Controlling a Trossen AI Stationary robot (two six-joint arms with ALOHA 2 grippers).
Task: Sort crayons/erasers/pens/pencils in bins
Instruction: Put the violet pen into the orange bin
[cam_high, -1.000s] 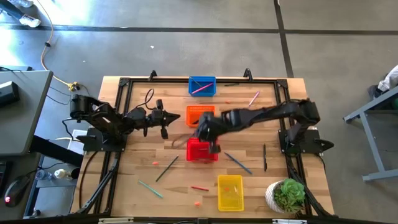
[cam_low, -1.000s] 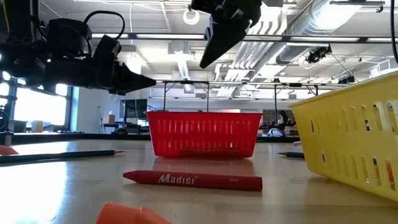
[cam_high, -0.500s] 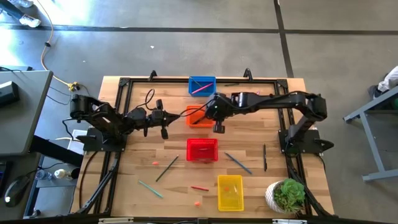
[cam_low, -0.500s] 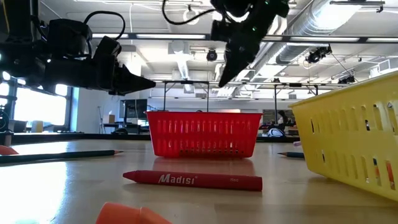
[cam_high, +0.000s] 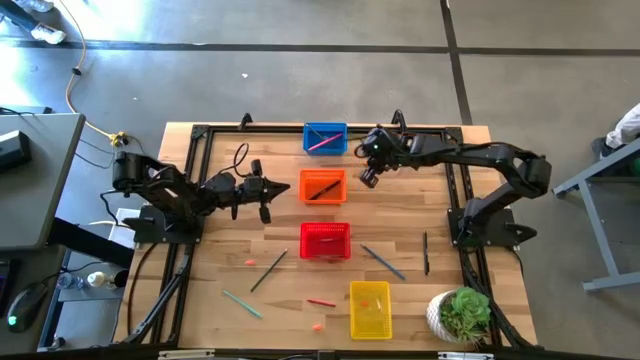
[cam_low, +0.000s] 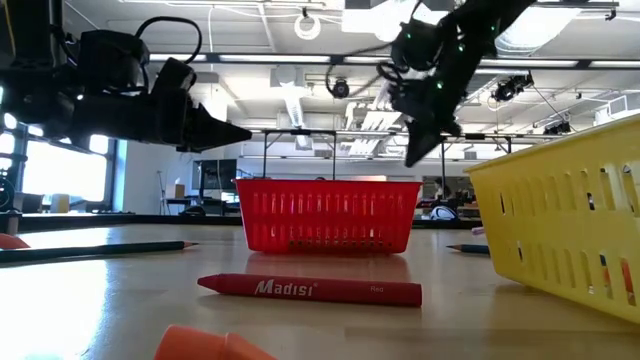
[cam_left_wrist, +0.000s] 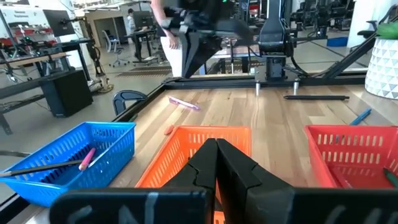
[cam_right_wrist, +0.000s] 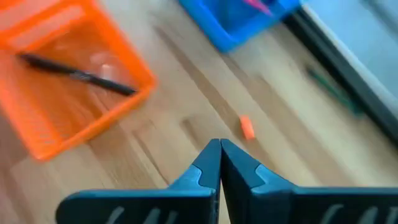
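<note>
Orange bin (cam_high: 322, 186) holds a dark pen (cam_right_wrist: 78, 74); blue bin (cam_high: 325, 138) at the table's far edge holds a pink stick (cam_high: 322, 143). Both grippers (cam_high: 262, 186) (cam_high: 368, 178) are clenched, empty.

Grey concrete floor (cam_high: 300, 60), ceiling ducts (cam_low: 560, 30) overhead

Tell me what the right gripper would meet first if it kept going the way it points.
Probably the small orange eraser on the bare wood just ahead of the shut right gripper; depth is unclear.

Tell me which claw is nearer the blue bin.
The right. The right claw hangs just off the blue bin, toward the robot's right and a little nearer the orange bin's row. The left claw sits farther off, beyond the orange bin.
</note>
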